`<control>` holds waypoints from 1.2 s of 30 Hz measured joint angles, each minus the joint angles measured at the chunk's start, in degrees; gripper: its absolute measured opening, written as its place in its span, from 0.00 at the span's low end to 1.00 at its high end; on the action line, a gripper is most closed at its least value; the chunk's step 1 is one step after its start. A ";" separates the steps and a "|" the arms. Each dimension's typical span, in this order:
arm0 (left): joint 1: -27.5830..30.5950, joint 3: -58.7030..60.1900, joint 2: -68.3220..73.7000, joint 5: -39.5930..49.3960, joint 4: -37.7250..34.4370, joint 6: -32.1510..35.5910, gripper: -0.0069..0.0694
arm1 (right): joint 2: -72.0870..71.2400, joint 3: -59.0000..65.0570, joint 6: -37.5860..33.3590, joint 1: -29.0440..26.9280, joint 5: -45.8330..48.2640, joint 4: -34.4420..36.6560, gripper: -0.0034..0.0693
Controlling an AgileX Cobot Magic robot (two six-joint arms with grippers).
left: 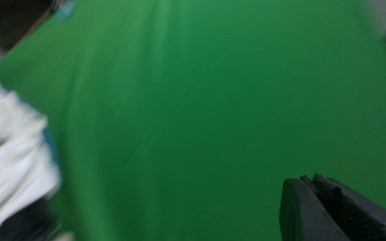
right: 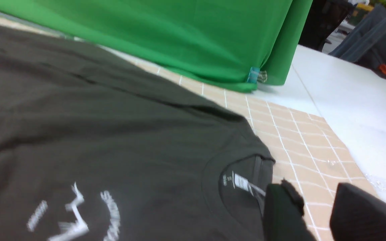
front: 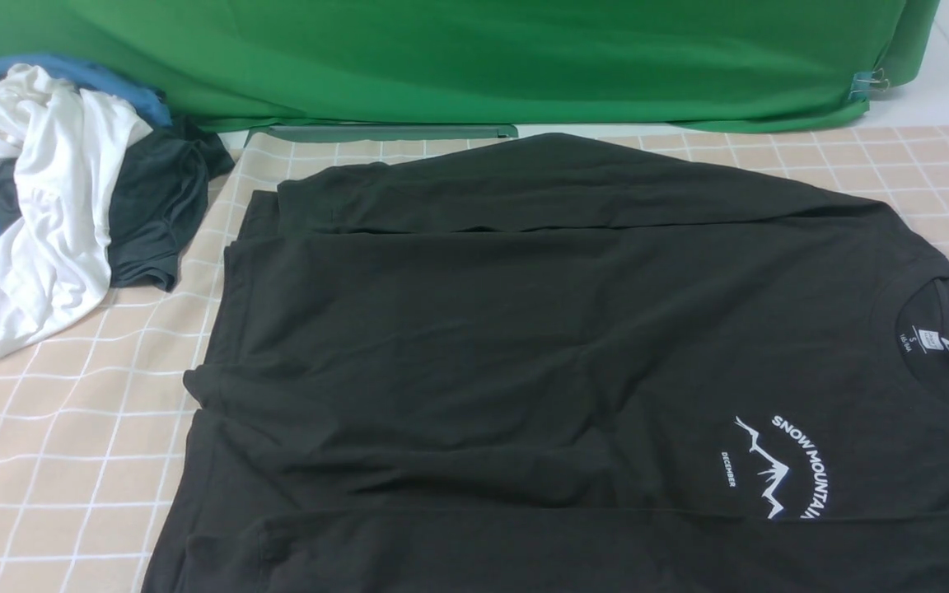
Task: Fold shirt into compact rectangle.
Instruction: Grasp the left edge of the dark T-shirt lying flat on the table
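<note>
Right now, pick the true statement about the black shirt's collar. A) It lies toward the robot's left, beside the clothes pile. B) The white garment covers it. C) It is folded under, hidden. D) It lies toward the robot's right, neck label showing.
D: the shirt has its collar at the right edge, white neck label visible.

Ahead of my right gripper (right: 313,194) hangs a green cloth backdrop (right: 186,36), a blue clip (right: 254,75) at its corner. A peach checked tablecloth (right: 300,134) lies beneath the gripper; a white surface (right: 347,100) stretches beyond its outer side.
</note>
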 joint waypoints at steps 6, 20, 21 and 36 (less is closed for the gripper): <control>0.00 -10.40 2.52 -1.58 0.09 -8.51 0.11 | 0.00 0.00 19.16 0.00 -12.82 13.68 0.38; 0.00 -53.04 56.14 80.77 11.79 12.05 0.11 | 0.00 -0.49 32.64 0.62 -19.99 16.99 0.38; 0.00 -52.93 56.69 81.12 11.79 12.29 0.11 | 0.00 -0.88 32.65 0.80 -19.42 17.05 0.37; -16.37 -39.06 79.39 77.52 19.93 7.45 0.10 | 34.52 -36.24 6.71 11.01 25.04 16.07 0.09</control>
